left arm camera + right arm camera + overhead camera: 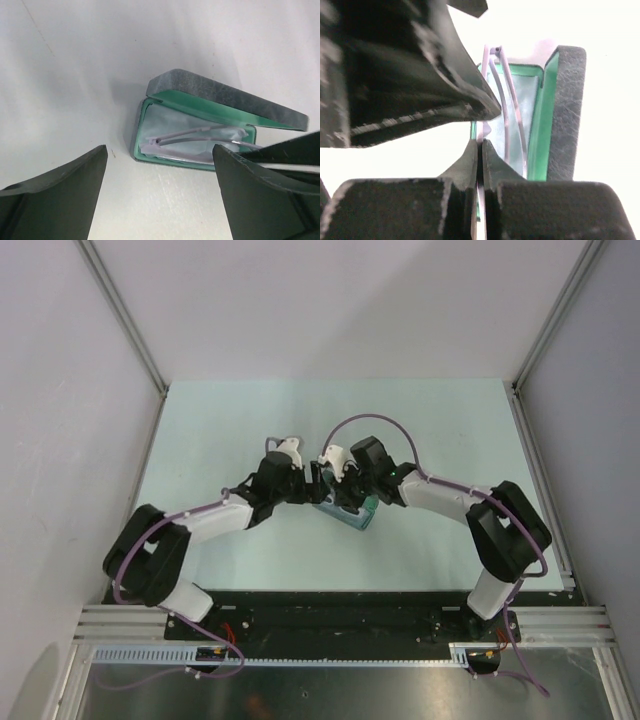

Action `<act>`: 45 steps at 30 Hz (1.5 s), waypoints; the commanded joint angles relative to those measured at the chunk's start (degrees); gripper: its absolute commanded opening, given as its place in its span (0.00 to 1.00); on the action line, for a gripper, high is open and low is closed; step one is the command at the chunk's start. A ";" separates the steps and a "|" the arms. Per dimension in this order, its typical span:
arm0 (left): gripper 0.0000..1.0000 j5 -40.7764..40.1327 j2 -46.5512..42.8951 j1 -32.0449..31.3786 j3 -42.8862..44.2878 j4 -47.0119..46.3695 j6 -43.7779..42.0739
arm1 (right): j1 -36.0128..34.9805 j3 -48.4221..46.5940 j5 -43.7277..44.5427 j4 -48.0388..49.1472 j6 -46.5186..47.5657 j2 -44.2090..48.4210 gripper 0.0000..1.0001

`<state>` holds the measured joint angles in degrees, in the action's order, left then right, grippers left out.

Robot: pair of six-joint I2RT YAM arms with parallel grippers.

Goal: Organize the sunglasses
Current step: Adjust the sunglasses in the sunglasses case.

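1 pair of sunglasses, 1 case

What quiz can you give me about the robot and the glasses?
1. Fill in: the right gripper pinches the front frame of the ____.
2. Which one stands open? A. left gripper B. right gripper
3. True or false: the lid of the case is shut.

Key: 1. sunglasses. 2. A. 3. False, the lid is up and the green inside shows.
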<state>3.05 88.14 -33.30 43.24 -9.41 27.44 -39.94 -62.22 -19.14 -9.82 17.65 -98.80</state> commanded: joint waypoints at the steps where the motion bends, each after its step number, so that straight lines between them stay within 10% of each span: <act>1: 0.92 -2.96 -7.19 1.04 -1.32 -1.32 0.33 | 1.62 -1.59 -4.95 -2.92 -0.07 1.42 0.00; 45: 0.94 -3.84 -12.11 6.58 -6.07 0.09 0.86 | 2.68 -4.49 -4.07 -5.21 -2.88 -1.48 0.00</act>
<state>-1.50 76.01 -27.11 36.84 -8.43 28.03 -37.58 -64.36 -23.42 -15.18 15.16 -101.56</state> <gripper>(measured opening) 0.936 0.023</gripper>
